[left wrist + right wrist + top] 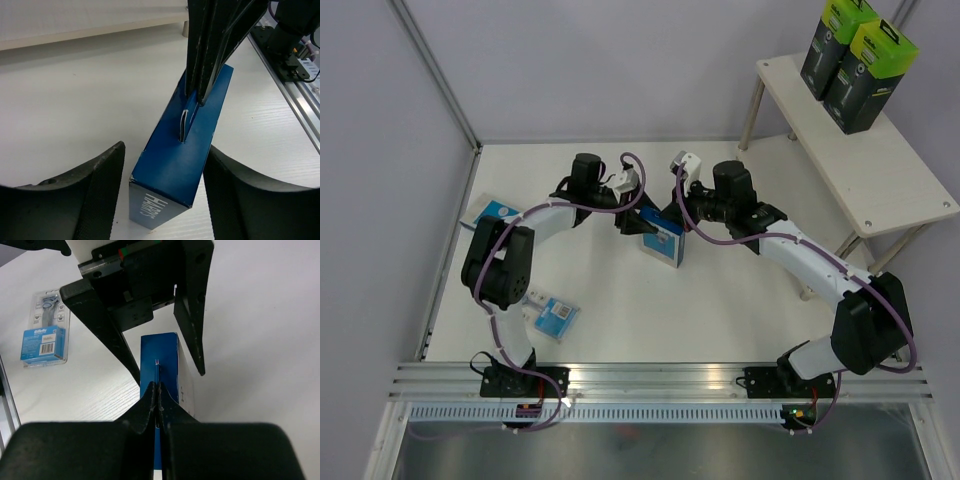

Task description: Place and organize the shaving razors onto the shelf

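A flat blue-and-white razor box hangs in the air above the middle of the white table. My right gripper is shut on the thin hang tab on top of this box. My left gripper is open, its fingers on either side of the box without touching it. Two tall black boxes with lime-green tops stand on the shelf's top board at the far right. A second blue-and-white box and the blister pack lie at the left.
The blister pack also shows in the right wrist view, lying flat. A metal rail runs along the table's near edge. Grey walls close the back and left. The shelf's silver legs stand on the table's right side.
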{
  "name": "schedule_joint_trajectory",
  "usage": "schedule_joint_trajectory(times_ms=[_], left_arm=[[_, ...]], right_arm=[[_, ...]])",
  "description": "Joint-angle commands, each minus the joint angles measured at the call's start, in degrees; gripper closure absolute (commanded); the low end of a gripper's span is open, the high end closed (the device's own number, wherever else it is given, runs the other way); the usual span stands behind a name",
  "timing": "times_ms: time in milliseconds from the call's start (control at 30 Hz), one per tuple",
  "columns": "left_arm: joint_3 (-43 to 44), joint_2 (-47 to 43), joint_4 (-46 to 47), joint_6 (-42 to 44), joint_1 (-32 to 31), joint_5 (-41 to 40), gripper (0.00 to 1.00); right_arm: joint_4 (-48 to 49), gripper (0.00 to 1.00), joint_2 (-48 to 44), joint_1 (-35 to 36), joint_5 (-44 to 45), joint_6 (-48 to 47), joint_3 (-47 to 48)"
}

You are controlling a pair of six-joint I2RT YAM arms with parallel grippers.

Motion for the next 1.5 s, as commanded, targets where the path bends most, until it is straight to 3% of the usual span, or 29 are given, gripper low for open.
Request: schedule_joint_trajectory(times_ms=[0, 100, 133, 167, 233, 300, 367, 533, 567, 633, 667, 700, 767, 833, 900, 1033, 1067, 1133, 1167, 1333, 1467], left_arm=[[1.8, 0.17, -2.29, 6.68, -0.74, 2.55, 0.36], [1.88, -0.18, -3.09, 7.14, -1.0, 2.19, 0.52], [1.97, -0.27, -3.17, 7.14, -1.0, 2.19, 0.6], [2.06, -0.27, -3.18, 7.05, -1.09, 2.28, 0.65], [2.24, -0.36, -3.18, 6.35, -1.09, 2.54, 0.74], [2.15, -0.53, -3.26, 5.82, -1.09, 2.89, 0.75], [1.71, -0.8, -3.26, 5.3, -1.09, 2.72, 0.75], [-0.39, -2.99, -0.99, 3.37, -0.65, 0.79, 0.75], [-1.01, -3.34, 1.72, -2.04, -0.56, 0.0, 0.75], [-5.3, -4.31, 20.22, -12.66, -0.56, -6.56, 0.72], [-7.5, -4.57, 28.64, -28.39, -0.65, -10.77, 0.71], [-11.52, -4.58, 44.91, -36.37, -0.65, -20.65, 0.71], [-14.27, -4.05, 56.53, -54.8, -0.56, -28.96, 0.71], [-17.27, -3.61, 65.59, -65.83, -1.79, -34.69, 0.72], [-18.15, -3.7, 65.82, -68.0, -4.59, -41.64, 0.74], [-15.35, -5.45, 53.19, -64.42, -9.78, -52.36, 0.76], [-14.82, -5.72, 51.6, -64.84, -11.44, -59.52, 0.76], [-13.24, -4.67, 51.23, -67.28, -12.68, -64.75, 0.76], [-12.45, -4.14, 50.71, -69.13, -13.65, -71.3, 0.75], [-6.83, 4.27, 55.96, -75.72, -16.55, -82.26, 0.75], [3.25, 11.84, 58.35, -80.66, -19.54, -91.12, 0.75]], right_arm=[[-0.19, 1.0, -0.27, -0.05, -1.67, -0.34, 1.29], [-1.07, 0.98, -0.19, -0.05, -0.62, -0.08, 1.03], [-1.42, 0.94, -0.1, -0.05, 0.35, -0.08, 1.2], [-2.12, 0.82, -0.18, -0.05, 0.88, 0.19, 1.2], [-2.82, 0.77, -0.62, -0.05, 3.5, 1.06, 1.29], [-3.61, 0.52, -1.06, -0.05, 6.93, 2.12, 1.64], [-5.2, 0.34, -2.11, -0.23, 11.05, 3.7, 2.08], [-5.81, 0.09, -7.02, -1.28, 21.34, 11.78, 1.65], [-5.9, 0.08, -7.82, -1.72, 22.58, 13.96, 1.64], [-7.47, 0.07, -10.01, -2.69, 29.42, 16.43, 1.82], [-8.27, 0.06, -10.64, -2.69, 32.32, 17.4, 1.99], [-10.1, 0.05, -11.86, -2.78, 37.74, 20.11, 1.91], [-11.87, 0.05, -13.18, -2.78, 42.78, 23.46, 0.86], [-13.02, 0.05, -15.99, -2.86, 46.31, 28.47, -2.37], [-11.45, 0.05, -19.93, -2.95, 45.89, 32.51, -5.89], [-3.9, 0.1, -28.03, -2.95, 37.11, 34.82, -19.14], [-2.66, 0.11, -29.52, -2.95, 35.96, 35.25, -20.93], [-1.77, 0.13, -33.31, -2.95, 34.73, 34.91, -23.39], [-2.47, 0.14, -34.36, -2.87, 34.64, 34.47, -23.49], [-9.85, 0.17, -40.78, -2.87, 36.48, 30.78, -21.65], [-21.52, 0.3, -44.12, -2.87, 49.72, 38.48, -19.89]])
